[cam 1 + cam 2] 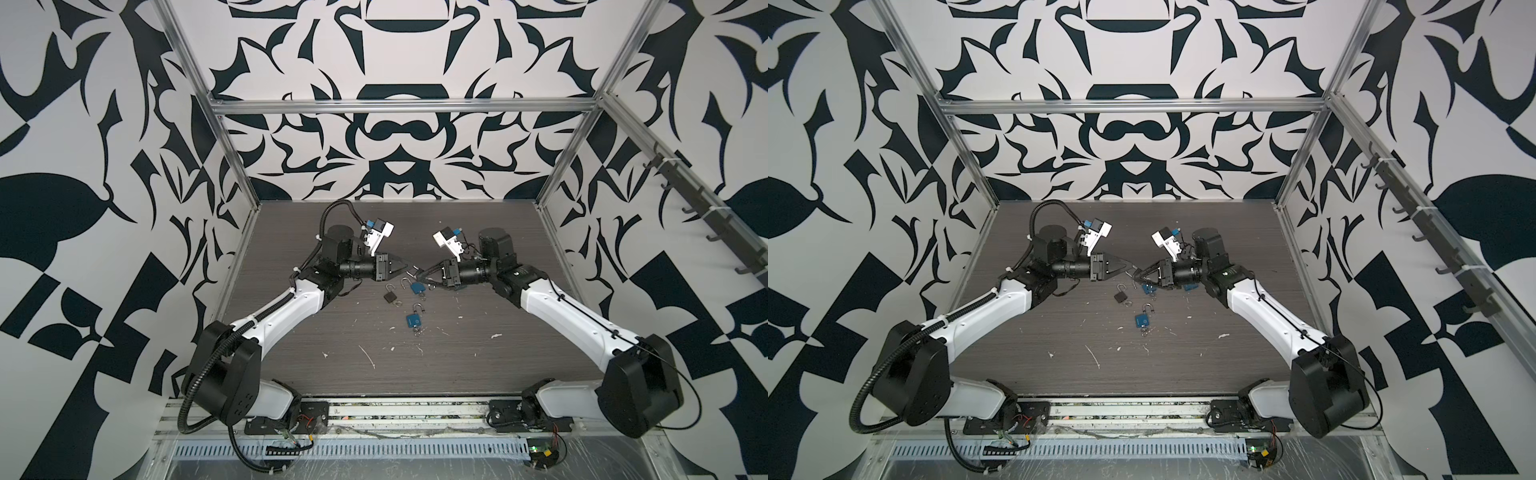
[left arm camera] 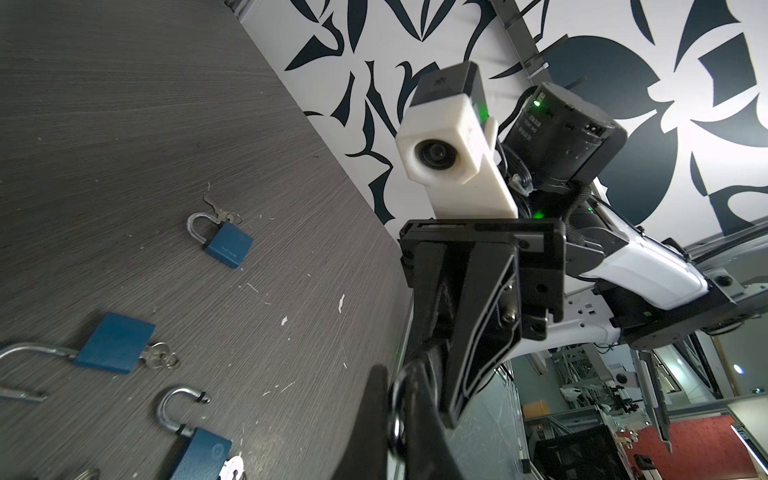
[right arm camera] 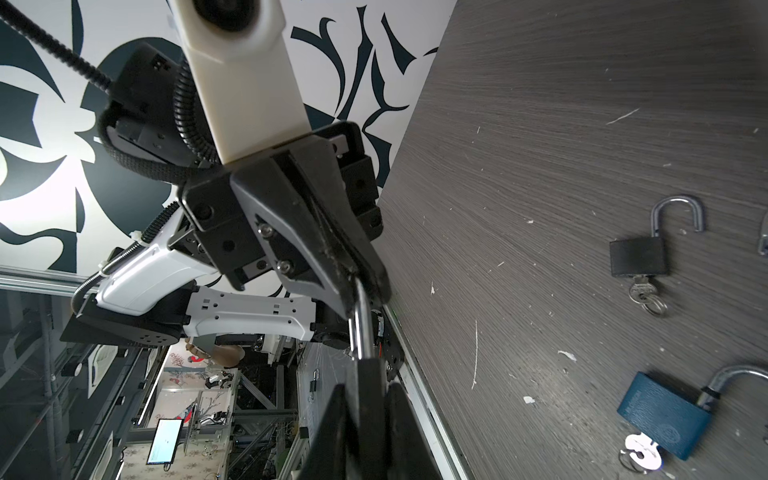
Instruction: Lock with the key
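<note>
While both arms meet at centre frame in both top views, the lock [image 3: 368, 376] hangs in the air between them, above the table [image 1: 457, 357]. Right gripper [image 1: 422, 276] is nearly closed, clamped on the lock's black body at bottom centre of the right wrist view. Left gripper [image 3: 365, 286] is fully closed, pinching the top of the shackle [image 3: 362, 328]. Cannot tell if a key sits in this lock, or if the shackle is latched. Just below the grippers in a top view, four more lie flat on the table. Black lock [image 1: 390, 296] is at left, shackle open, key [image 3: 642, 291] in its base. Blue lock [image 1: 417, 288] is right of it. Second blue lock [image 1: 413, 320] is lower, apart from both. White scuffs dot the table toward lower frame.
</note>
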Robot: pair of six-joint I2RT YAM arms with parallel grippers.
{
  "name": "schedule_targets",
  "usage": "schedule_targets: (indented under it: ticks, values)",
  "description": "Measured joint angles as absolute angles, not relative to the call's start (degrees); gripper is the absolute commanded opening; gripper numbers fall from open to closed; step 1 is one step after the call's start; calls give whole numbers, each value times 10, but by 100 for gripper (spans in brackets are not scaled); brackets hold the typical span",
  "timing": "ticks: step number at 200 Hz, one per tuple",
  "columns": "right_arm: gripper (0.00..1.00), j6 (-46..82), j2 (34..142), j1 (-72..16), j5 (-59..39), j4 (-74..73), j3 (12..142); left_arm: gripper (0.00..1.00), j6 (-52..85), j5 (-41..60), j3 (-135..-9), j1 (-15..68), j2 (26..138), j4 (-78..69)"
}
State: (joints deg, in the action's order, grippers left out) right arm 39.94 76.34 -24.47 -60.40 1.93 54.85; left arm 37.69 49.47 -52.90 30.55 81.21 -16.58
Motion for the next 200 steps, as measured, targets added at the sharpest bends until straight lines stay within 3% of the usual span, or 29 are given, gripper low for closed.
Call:
schedule_targets:
  ticks: [200]
  values:
    - [0,419,779,-236,-597,33,549,0,445,393,-470,342,802,-252]
